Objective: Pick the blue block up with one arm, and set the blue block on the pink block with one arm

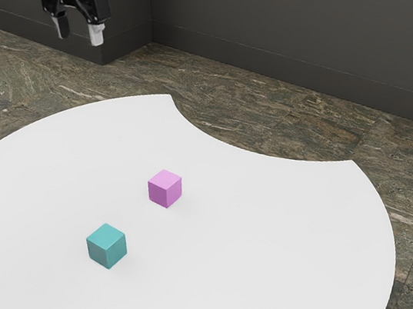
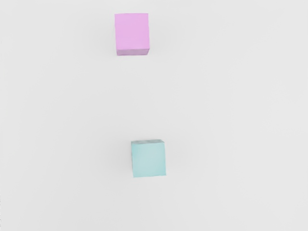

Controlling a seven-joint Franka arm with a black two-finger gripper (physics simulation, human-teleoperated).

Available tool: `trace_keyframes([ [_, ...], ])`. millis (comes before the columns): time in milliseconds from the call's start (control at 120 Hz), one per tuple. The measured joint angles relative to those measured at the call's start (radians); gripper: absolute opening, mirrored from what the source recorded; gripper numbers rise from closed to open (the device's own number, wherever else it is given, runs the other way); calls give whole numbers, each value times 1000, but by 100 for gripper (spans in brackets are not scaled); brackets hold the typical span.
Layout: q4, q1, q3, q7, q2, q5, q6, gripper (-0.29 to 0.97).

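Exterior view shows the hand (image 1: pixel 77 29) (parted, empty) hanging well above the blue block (image 1: pixel 106 245).

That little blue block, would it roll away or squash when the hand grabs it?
Probably neither. The blue block is a cube lying flat on the table, so a push should slide it, not roll it. Its crisp edges suggest stiffness, and flat sides should give the hand a steady grip.

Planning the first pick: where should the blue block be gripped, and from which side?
Probably two opposite side faces, end effector coming straight down. The blue block sits flat on the table, well apart from the pink block, so its top and sides are free.
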Motion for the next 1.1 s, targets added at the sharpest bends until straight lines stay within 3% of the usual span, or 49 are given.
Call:
trace_keyframes([
  [117,-49,5,20,0,7,0,56,65],
  [242,-317,33,22,-1,3,-3,197,65],
  [458,-651,88,20,-4,-35,-7,460,65],
  [658,-736,130,7,-5,48,-8,652,65],
  [800,-763,13,0,0,113,-9,766,65],
  [917,-914,-3,-1,4,55,-19,876,65],
  [1100,-963,-20,-4,9,70,-28,971,65],
])
